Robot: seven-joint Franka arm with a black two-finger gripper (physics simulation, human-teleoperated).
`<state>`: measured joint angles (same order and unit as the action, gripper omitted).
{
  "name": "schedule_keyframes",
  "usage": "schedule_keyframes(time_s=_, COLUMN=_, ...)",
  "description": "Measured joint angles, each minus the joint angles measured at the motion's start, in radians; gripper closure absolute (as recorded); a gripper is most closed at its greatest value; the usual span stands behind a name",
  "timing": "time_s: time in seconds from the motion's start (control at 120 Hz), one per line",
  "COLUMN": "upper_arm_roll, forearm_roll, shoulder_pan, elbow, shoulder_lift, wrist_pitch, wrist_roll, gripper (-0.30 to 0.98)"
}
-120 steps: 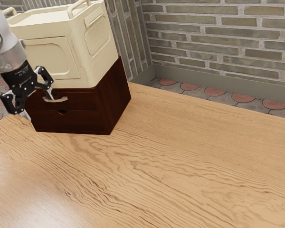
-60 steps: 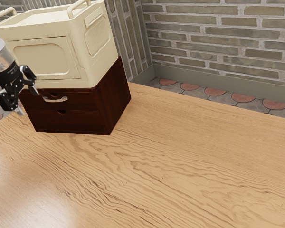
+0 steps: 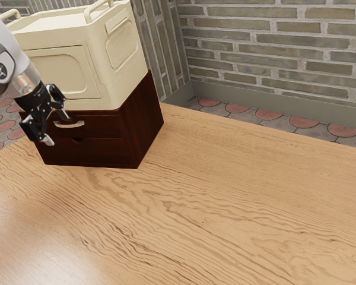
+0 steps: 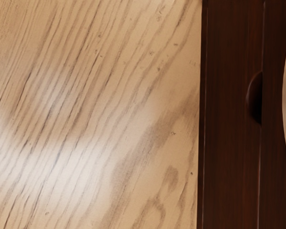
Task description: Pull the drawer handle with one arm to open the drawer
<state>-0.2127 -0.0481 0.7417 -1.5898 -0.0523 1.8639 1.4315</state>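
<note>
Exterior view: near the curved handle (image 3: 74, 125), which is fixed to the upper drawer (image 3: 104, 126) behind it, the jaws stand released and spread apart, apparently so they can straddle it before closing and drawing the seemingly shut drawer outward.

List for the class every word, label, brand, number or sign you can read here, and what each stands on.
Readable words or numbers: none.
Round badge on the robot arm: a pale emblem, too small to make out.
Cream crate and dark wooden drawer unit: no lettering seen.
</note>
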Motion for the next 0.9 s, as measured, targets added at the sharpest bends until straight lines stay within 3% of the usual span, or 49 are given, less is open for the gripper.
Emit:
schedule_keyframes(time_s=0.175, upper_arm_roll=0.001, forearm_roll=0.002, shoulder_pan=0.044, elbow=0.053, shoulder_lift=-0.063, wrist_pitch=0.023, wrist_roll=0.010, gripper=0.00)
schedule_keyframes(time_s=0.367, upper_arm_roll=-0.001, forearm_roll=0.030, shoulder_pan=0.025, elbow=0.175, shoulder_lift=-0.179, wrist_pitch=0.039, wrist_roll=0.013, gripper=0.00)
schedule_keyframes(time_s=0.783, upper_arm_roll=0.002, forearm_roll=0.045, shoulder_pan=0.024, elbow=0.185, shoulder_lift=-0.215, wrist_pitch=0.051, wrist_roll=0.015, gripper=0.01)
schedule_keyframes(time_s=0.9, upper_arm_roll=0.001, forearm_roll=0.042, shoulder_pan=0.021, elbow=0.175, shoulder_lift=-0.211, wrist_pitch=0.053, wrist_roll=0.018, gripper=0.09)
